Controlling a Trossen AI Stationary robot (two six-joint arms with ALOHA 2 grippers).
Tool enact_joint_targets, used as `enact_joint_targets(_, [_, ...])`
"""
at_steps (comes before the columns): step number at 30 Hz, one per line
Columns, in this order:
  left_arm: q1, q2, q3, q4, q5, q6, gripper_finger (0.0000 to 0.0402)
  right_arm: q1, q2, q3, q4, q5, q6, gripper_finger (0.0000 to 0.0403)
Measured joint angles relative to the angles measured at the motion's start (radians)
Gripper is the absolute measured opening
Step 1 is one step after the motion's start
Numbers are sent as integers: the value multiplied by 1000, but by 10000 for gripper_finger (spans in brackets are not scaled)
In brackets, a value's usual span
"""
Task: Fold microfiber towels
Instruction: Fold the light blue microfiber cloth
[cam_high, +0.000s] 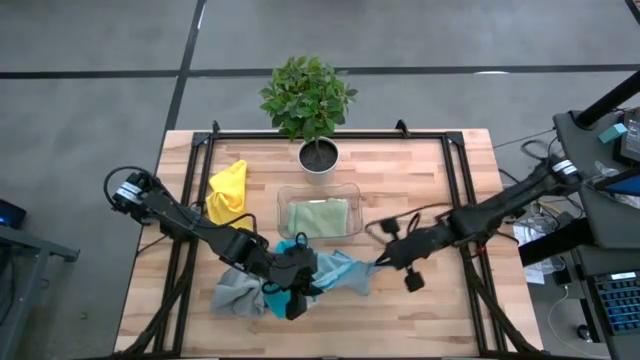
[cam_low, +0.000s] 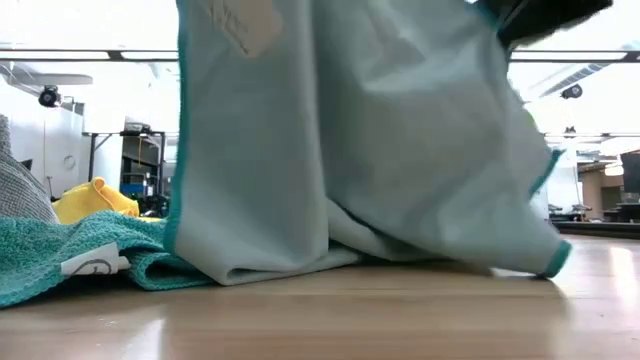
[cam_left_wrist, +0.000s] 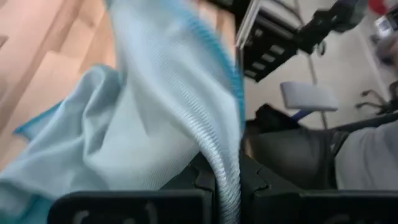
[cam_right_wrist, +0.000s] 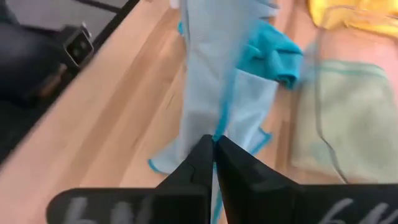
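Note:
A light blue towel with a teal-trimmed hem hangs between my two grippers over the table's near middle, its lower folds resting on the wood. My left gripper is shut on its left end and my right gripper on its right end. A teal towel lies crumpled beside it, and a grey towel lies at the near left. A yellow towel is bunched at the far left. A sage green towel lies folded in the clear tray. My left gripper pinches the light blue towel's hemmed edge between its two shut fingers, which slant down toward the table. The cloth runs up and away from the fingers and droops to the table. My right gripper pinches the towel's teal-trimmed edge between its shut fingertips, slanting down from the table's right. The towel hangs below and beyond the fingers, its lower corner on the wood.
A potted plant stands at the table's far middle, behind the tray. A black frame runs around the tabletop. Bare wood lies to the near right.

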Motion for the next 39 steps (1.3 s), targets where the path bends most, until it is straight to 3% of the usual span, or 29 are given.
enact_joint_targets(6, [22,-55,0,-50,-52,62,0,26,-87,135,-242,23,114,8])
enact_joint_targets(13, [34,-121,0,-59,-50,103,0,41,-69,283,-501,162,113,8])
enact_joint_targets(23, [161,-195,0,-8,-50,230,0,39,-14,509,-713,379,-101,8])
enact_joint_targets(27, [232,-197,14,1,11,311,0,33,-1,601,-802,498,-136,8])
enact_joint_targets(29, [266,-198,27,3,37,318,0,32,1,628,-815,540,-121,8])
enact_joint_targets(33, [279,-199,26,3,41,366,0,48,-3,639,-856,527,-37,8])
enact_joint_targets(39, [205,-179,-10,-3,59,360,0,134,-4,574,-938,508,175,8])
